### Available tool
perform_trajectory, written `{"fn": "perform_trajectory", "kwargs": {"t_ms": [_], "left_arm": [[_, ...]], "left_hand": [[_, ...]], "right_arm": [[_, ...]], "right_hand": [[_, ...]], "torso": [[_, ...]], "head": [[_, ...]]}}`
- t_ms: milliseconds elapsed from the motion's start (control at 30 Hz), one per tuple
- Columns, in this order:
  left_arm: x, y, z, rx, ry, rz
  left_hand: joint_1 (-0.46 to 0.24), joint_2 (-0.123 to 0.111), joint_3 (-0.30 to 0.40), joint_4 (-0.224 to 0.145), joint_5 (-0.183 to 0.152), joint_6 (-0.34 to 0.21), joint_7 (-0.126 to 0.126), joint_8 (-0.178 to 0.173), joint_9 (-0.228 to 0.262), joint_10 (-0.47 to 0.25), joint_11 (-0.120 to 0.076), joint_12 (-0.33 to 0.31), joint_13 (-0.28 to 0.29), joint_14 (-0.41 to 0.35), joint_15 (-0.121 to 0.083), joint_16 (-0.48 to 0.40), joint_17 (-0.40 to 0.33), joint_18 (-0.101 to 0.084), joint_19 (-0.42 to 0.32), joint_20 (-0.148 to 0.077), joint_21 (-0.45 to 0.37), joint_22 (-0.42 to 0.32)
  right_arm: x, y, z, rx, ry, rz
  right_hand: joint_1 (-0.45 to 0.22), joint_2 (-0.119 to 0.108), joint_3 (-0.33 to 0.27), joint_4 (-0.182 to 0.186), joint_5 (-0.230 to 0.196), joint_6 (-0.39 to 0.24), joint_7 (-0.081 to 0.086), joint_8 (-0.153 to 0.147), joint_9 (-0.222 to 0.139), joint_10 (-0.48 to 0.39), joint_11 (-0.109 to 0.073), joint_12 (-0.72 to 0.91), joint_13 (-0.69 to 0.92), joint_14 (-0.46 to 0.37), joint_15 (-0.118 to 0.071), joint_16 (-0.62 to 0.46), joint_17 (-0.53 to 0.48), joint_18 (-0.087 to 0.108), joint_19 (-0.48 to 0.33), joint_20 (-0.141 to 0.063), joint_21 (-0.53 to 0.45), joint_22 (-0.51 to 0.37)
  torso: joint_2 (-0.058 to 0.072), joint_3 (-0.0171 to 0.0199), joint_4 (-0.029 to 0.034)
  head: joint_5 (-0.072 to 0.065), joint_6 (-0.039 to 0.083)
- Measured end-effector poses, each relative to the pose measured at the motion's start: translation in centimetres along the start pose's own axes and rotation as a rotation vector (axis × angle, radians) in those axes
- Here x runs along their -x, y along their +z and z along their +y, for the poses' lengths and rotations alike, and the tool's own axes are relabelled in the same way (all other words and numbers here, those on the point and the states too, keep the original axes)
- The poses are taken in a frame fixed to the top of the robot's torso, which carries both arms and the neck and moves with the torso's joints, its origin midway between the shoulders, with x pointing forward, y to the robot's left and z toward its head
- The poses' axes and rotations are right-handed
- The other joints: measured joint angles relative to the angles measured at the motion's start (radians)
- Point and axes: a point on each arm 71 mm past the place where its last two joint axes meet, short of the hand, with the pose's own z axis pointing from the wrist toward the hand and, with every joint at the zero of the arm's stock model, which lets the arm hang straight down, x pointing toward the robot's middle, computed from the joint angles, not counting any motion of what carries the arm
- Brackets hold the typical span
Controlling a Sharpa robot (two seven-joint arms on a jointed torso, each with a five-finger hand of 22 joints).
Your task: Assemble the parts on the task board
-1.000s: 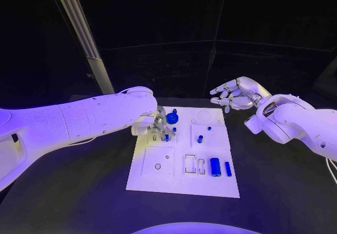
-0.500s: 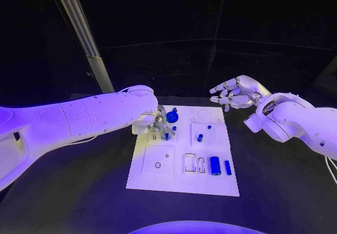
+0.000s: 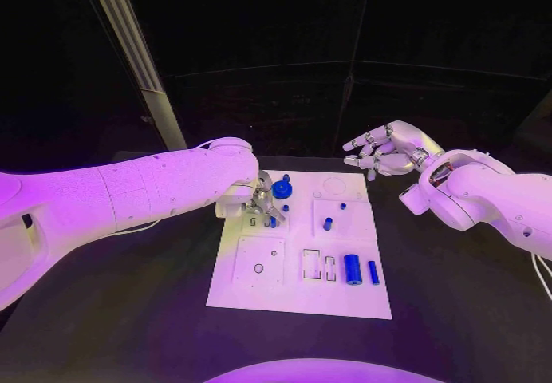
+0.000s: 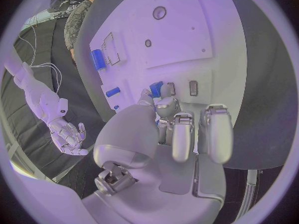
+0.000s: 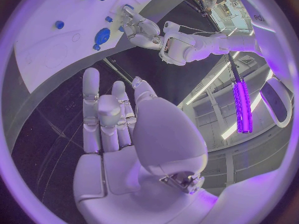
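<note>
- We see the left robot hand [image 3: 260, 204] low over the far-left part of the task board [image 3: 293, 299], its fingertips [image 4: 163, 104] closing on a small blue part [image 4: 156, 88] there; whether it truly grips it, we cannot tell.
- The right robot hand [image 3: 385, 152] hovers beyond the board's far-right corner, fingers spread, holding nothing.
- A round blue knob [image 3: 281, 190] stands just right of the left hand.
- Two blue cylinders [image 3: 353, 271] lie near the board's right edge on the board itself.
</note>
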Motion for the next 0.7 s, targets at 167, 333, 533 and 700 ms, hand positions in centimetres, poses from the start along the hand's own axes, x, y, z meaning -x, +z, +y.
{"fn": "perform_trajectory", "kwargs": {"t_ms": [167, 333, 533, 700], "left_arm": [[0.0, 0.0, 0.0, -0.002, 0.001, 0.0], [0.1, -0.1, -0.1, -0.009, -0.002, -0.001], [0.0, -0.2, 0.3, -0.023, -0.012, -0.005], [-0.2, -0.5, 0.9, -0.033, -0.032, -0.021]], "left_hand": [[0.076, 0.02, 0.078, -0.05, 0.009, -0.013, -0.01, 0.0, 0.002, -0.003, -0.007, 0.0, 0.0, 0.0, -0.008, 0.0, 0.0, 0.0, 0.001, -0.005, 0.0, 0.0], [0.127, 0.014, 0.122, -0.058, 0.05, -0.026, -0.012, -0.016, 0.0, -0.006, -0.013, -0.007, -0.003, -0.003, -0.012, 0.0, 0.0, 0.0, 0.0, -0.007, 0.0, 0.0], [0.158, -0.029, 0.205, 0.024, 0.087, -0.035, -0.003, -0.027, 0.003, -0.007, -0.014, -0.024, -0.018, -0.003, -0.011, 0.0, 0.0, 0.0, 0.0, -0.007, 0.0, 0.0], [0.056, -0.145, 0.44, 0.031, 0.086, -0.033, -0.001, -0.022, 0.038, 0.0, -0.007, -0.024, -0.019, -0.004, -0.011, 0.0, 0.0, 0.0, 0.0, -0.007, 0.0, 0.0]], "right_arm": [[0.0, 0.0, 0.0, 0.001, 0.0, 0.001], [-0.1, 0.1, 0.0, 0.001, 0.001, 0.002], [-0.1, 0.1, 0.0, 0.001, 0.001, 0.002], [0.0, 0.1, 0.0, 0.0, 0.0, 0.001]], "right_hand": [[0.0, 0.0, 0.0, 0.0, 0.006, 0.0, 0.0, 0.0, 0.0, 0.0, 0.0, 0.0, 0.0, 0.0, 0.0, 0.0, 0.0, 0.0, 0.004, 0.004, 0.0, 0.0], [0.0, 0.0, 0.0, 0.0, 0.006, 0.0, 0.0, 0.0, 0.0, 0.0, 0.0, 0.0, 0.0, 0.0, 0.0, 0.0, 0.0, 0.0, 0.004, 0.004, 0.0, 0.0], [0.0, 0.0, 0.0, 0.0, 0.006, 0.0, 0.0, 0.0, 0.0, 0.0, 0.0, 0.0, -0.001, 0.0, 0.0, 0.0, 0.0, 0.0, 0.003, 0.004, 0.0, -0.001], [0.0, 0.0, 0.0, 0.0, 0.011, 0.0, 0.0, 0.0, 0.0, 0.0, 0.0, 0.0, -0.001, 0.0, 0.0, 0.0, 0.0, 0.0, 0.003, 0.004, -0.004, -0.001]], "torso": [[0.0, 0.0002, 0.0001], [0.0, 0.0003, 0.0001], [0.0, 0.0003, 0.0011], [0.0, 0.0003, 0.0018]], "head": [[0.0, -0.001], [0.001, -0.005], [0.001, -0.008], [0.001, -0.009]]}}
